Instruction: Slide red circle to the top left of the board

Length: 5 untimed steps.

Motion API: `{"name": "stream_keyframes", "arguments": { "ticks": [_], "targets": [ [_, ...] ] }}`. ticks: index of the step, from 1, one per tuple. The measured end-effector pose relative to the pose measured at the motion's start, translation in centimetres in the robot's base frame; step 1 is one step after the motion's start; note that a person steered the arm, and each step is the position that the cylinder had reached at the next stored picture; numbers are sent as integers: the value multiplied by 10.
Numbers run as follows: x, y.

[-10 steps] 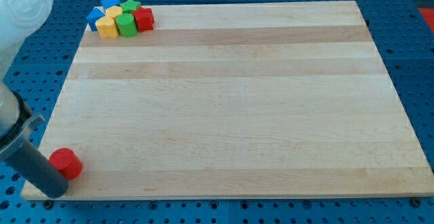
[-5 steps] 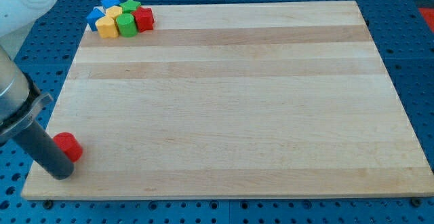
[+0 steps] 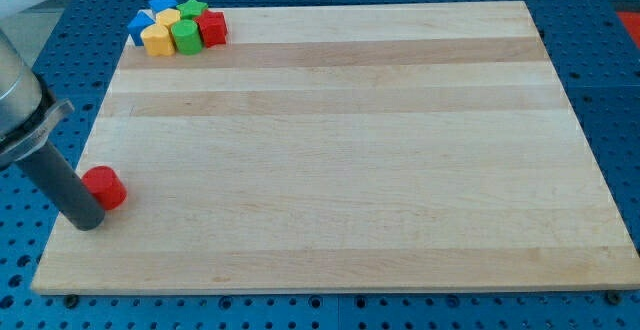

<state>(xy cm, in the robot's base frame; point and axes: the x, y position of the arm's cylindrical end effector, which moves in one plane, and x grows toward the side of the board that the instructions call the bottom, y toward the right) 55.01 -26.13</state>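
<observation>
The red circle (image 3: 106,186) lies near the left edge of the wooden board (image 3: 340,150), in the lower part of the view. My tip (image 3: 87,221) stands just below and left of it, touching or nearly touching it. The dark rod rises from there towards the view's left edge and hides part of the red circle's left side.
A tight cluster sits at the board's top left corner: a yellow cylinder (image 3: 156,39), a green cylinder (image 3: 185,37), a red block (image 3: 213,27), a blue block (image 3: 141,24), another blue block (image 3: 163,5), a yellow block (image 3: 168,17) and a green block (image 3: 193,9). A blue perforated table surrounds the board.
My tip has moved up the view along the board's left edge, and the red circle has slid up with it.
</observation>
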Motion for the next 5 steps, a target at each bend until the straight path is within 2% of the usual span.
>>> {"name": "stream_keyframes", "arguments": {
  "ticks": [5],
  "targets": [
    [-79, 0]
  ]
}}
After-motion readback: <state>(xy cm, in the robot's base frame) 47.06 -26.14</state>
